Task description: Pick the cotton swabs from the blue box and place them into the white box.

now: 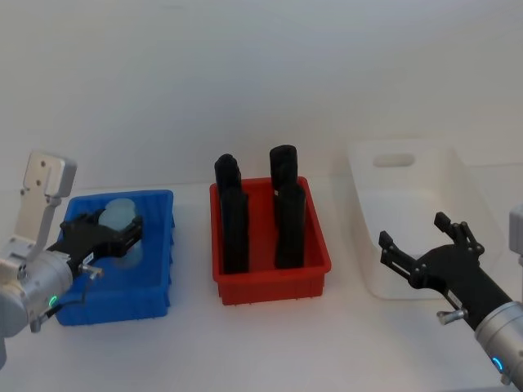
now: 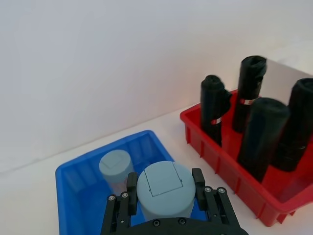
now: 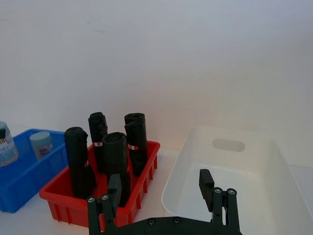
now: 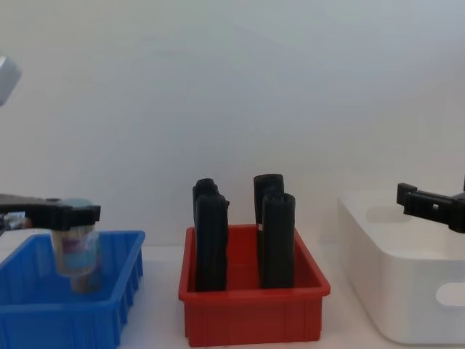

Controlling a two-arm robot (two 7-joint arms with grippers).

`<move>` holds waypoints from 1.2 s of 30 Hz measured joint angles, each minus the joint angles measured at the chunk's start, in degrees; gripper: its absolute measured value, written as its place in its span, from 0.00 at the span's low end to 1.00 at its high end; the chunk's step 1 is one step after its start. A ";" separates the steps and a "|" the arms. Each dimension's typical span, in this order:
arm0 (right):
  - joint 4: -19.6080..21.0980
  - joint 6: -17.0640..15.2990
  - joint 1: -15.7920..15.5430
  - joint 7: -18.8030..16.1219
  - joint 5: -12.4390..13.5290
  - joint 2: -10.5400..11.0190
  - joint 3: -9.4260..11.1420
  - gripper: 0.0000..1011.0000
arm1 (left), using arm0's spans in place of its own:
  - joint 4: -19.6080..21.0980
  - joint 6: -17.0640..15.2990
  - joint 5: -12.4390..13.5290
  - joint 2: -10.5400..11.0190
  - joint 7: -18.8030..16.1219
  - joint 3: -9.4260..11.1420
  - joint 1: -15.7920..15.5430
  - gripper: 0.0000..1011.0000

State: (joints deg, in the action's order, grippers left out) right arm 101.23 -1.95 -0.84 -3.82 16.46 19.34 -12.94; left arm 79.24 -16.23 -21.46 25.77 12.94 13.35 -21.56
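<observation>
L hand (image 2: 165, 184) is clamped on a cotton swab jar (image 2: 164, 193). Its fingers (image 2: 131, 188) sit on opp. sides of the grey-blue lid, and the jar is upright. In the chest view the grip sits high on the jar, at lid level. The lid is well above the rim of the blue box (image 4: 73, 320) and the lower part is inside it. Can't tell if the base is off the box floor. A second jar (image 2: 115, 165) stands just behind, toward the box's far end, apart from the held one.

Step in hand, as I read it: lifting the jar out. To do it well:
- Go straight up w/ no tilt till the base clears the ribbed wall.
- The hold is near the top only, so move slow. A swing could twist the jar loose.
- Keep off the 2nd jar.

Further out, the red bin (image 1: 270, 287) sits between the boxes. It holds four black rolls (image 1: 235, 233) that stand taller than its walls. The jar prob. needs carrying high over them, or along the near counter (image 1: 270, 347).

The white box (image 1: 433, 167) is at the far right, and what shows of its inside is bare. R hand (image 1: 414, 231) hovers at its near end, fingers spread wide, holding nothing. It may be idle or waiting for a pass. If it's a pass, best to meet in front of the red bin, w/ the jar kept vertical.
</observation>
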 joint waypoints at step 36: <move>0.00 0.00 0.00 0.00 0.00 0.00 0.00 0.99 | 7.27 -7.93 5.47 -0.23 27.30 2.29 -8.28 0.66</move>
State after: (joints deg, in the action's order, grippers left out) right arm 101.23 -1.95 -0.84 -3.82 16.47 19.33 -12.94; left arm 86.51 -24.16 -16.00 25.53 40.24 15.64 -29.84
